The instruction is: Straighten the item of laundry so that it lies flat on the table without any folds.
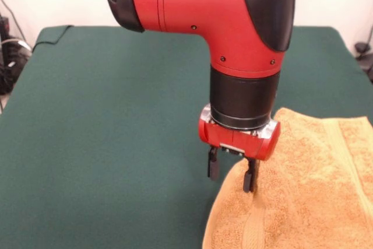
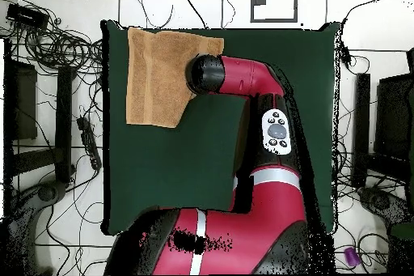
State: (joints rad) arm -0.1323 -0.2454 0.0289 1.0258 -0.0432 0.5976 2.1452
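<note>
Fingers [image 1: 232, 176] parted at towel [image 1: 303, 190] edge on table [image 1: 116, 132]; towel cut off by frame

Surface [image 1: 105, 132]: large, rectangular, covered in plain dark green cloth. Orange-tan towel [image 1: 303, 190] lies directly on it, toward 4 o'clock in front view; overhead, toward 11 o'clock corner, edges crooked.

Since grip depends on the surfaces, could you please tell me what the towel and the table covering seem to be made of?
The towel looks like orange-tan terry cloth: a nubby looped pile, with a flatter woven band near the edge. The table appears covered in plain dark green fabric, matte and smooth, without visible pile; the exact fibre cannot be told.
</note>
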